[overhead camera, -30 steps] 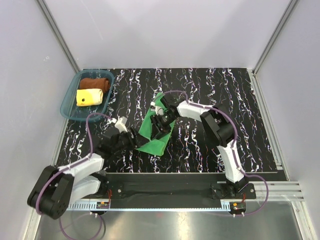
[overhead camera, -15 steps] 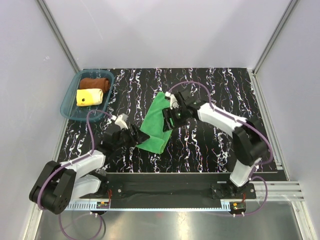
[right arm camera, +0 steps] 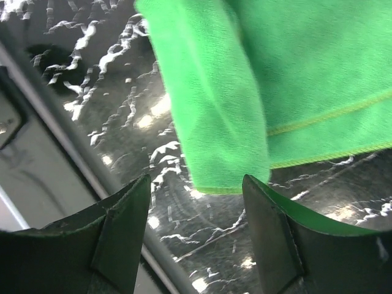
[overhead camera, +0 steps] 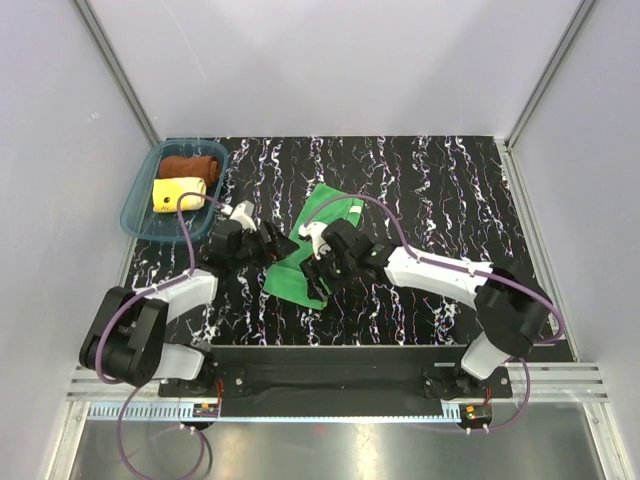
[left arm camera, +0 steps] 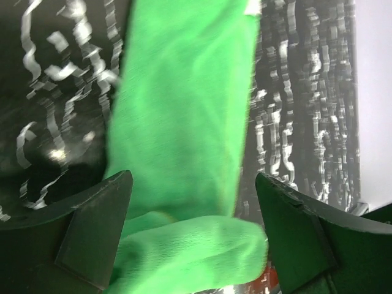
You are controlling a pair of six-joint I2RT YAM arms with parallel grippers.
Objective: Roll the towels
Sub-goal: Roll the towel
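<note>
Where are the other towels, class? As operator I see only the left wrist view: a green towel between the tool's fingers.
Observer: The brown towel and the yellow towel lie in a teal tray at the far left.
Operator: Are they rolled?
Observer: Both look rolled, with brown behind yellow.
Operator: And the right tool?
Observer: The right tool is open at the near end of the green towel.
</note>
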